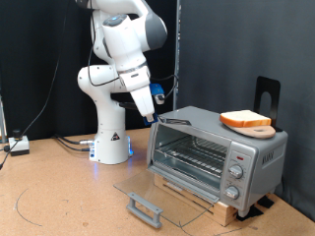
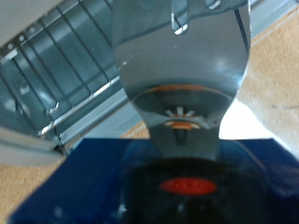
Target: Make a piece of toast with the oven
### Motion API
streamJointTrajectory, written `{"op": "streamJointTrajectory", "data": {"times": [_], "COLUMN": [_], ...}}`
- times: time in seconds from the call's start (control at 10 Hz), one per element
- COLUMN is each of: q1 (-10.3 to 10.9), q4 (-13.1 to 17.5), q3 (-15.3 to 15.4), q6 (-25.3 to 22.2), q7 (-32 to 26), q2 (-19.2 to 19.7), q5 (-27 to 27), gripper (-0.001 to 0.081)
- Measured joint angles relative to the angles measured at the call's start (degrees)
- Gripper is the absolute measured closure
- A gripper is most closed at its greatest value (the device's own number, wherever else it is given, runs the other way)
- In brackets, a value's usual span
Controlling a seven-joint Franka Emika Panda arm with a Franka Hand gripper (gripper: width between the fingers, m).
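Nearest the exterior camera, the glass door (image 1: pixel 157 200) of the oven (image 1: pixel 217 149) lies folded down flat, its grey handle (image 1: pixel 144 207) at the front edge, well below the gripper (image 1: pixel 155 114) and a little towards the exterior view's right of it. Behind the door, the oven mouth stands open and the wire rack (image 1: pixel 192 154) shows inside, below and to the exterior view's right of the gripper. The oven sits on a wooden slat base (image 1: pixel 212 202), with round knobs (image 1: pixel 237 169) on its panel, well off to the right of the gripper.

The gripper hangs just beside the oven's upper corner on the exterior view's left, apparently not touching it. Its fingers are spread about halfway; the wrist view is blurred, showing only a grey metal surface (image 2: pixel 182 65) close up and rack wires (image 2: pixel 65 65) beyond. The grey metal is a spatula held between the fingers.

Farther along, the piece of toast (image 1: pixel 245 119) rests on a round wooden board (image 1: pixel 259 129) on the oven roof, well apart from the gripper, to the exterior view's right and roughly level with it.
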Motion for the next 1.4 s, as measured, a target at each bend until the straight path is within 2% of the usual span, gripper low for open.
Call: {"op": "streamJointTrajectory", "data": {"times": [0.5, 0.8, 1.1, 1.4], "q1": [3.97, 5.97, 6.56, 6.57], "q4": [0.11, 0.63, 1.73, 2.73], "q3": [2.69, 4.25, 6.79, 7.93], "q6": [4.54, 5.78, 6.21, 6.23], "q7": [0.00, 0.07, 2.99, 4.71], "q2": [3.08, 3.20, 3.25, 3.97], "q5": [4.51, 7.21, 7.87, 7.92], "gripper": [0.0412, 0.0412, 0.0412, 0.0412]}}
